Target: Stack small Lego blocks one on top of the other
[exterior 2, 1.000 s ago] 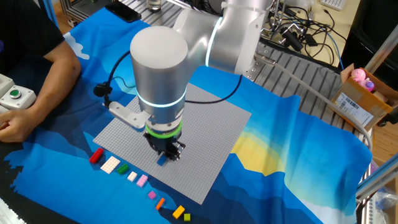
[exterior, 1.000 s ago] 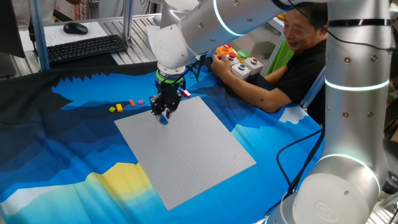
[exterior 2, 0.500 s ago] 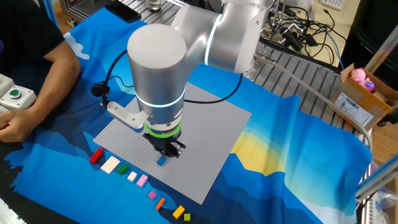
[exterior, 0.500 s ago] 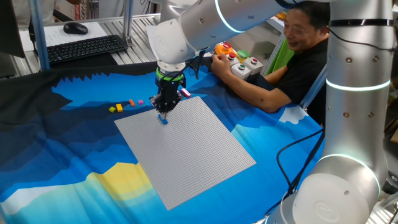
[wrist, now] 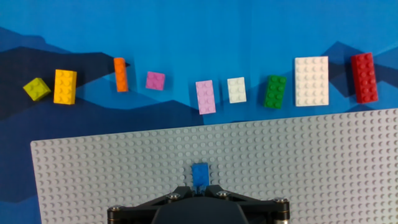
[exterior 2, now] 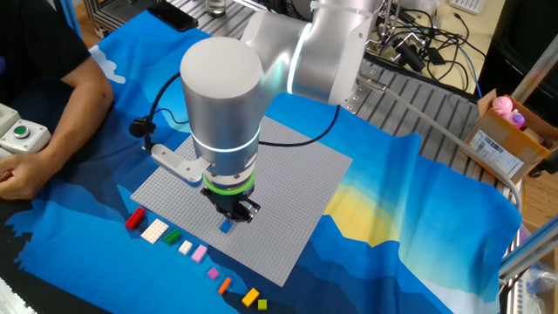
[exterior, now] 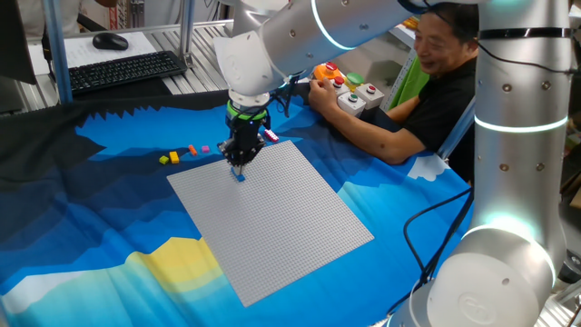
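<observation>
My gripper point(exterior 2: 230, 215) points straight down over the grey baseplate point(exterior: 290, 227), its fingers clenched together, and I cannot tell whether they pinch the blue brick point(wrist: 199, 172) sitting on the plate right at their tips. Beyond the plate's edge, on the blue cloth point(exterior: 109, 236), the other bricks lie in a row: lime, yellow point(wrist: 65, 86), orange point(wrist: 120, 74), two pink, small white, green point(wrist: 275, 91), large white, and red point(wrist: 364, 77).
</observation>
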